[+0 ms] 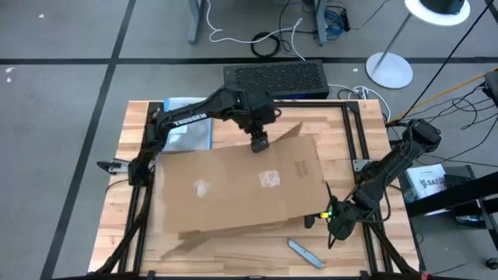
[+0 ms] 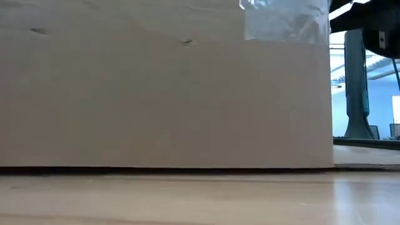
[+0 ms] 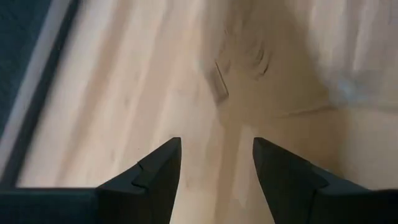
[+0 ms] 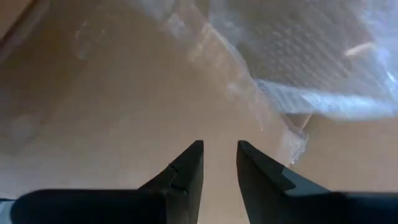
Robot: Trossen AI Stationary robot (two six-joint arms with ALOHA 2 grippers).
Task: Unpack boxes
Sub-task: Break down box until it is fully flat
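The boxes come down to one plain brown corrugated cardboard carton (image 1: 241,187), lying broad and flat across the middle of the pale wooden slat table (image 1: 140,117), a flap lifted at its far edge. From above, the left gripper (image 1: 259,143) hangs over that raised flap, with the left arm reaching in from the table's left side. The right gripper (image 1: 331,211) sits low at the carton's right-hand near corner. A small grey bar-shaped tool (image 1: 302,249) lies on the wood just beside the near edge, and a clear plastic pouch with a blue edge (image 1: 187,124) rests behind the carton under the left arm.

From table height, the carton's side wall (image 2: 162,94) fills nearly everything, a strip of glossy tape (image 2: 284,22) at its top.

The left wrist camera shows its dark fingers (image 3: 155,174) standing well apart with nothing between them, over bare wood and the flap's edge (image 3: 273,74).

The right wrist camera shows its fingers (image 4: 186,171) drawn narrow with a slim gap, empty, pointing into cardboard and crinkled clear bubble wrap (image 4: 311,56).

To do this well, I'd say the left should pin or hold the flap back while the right pinches a fold of wrap, not the cardboard, and draws it out slowly.
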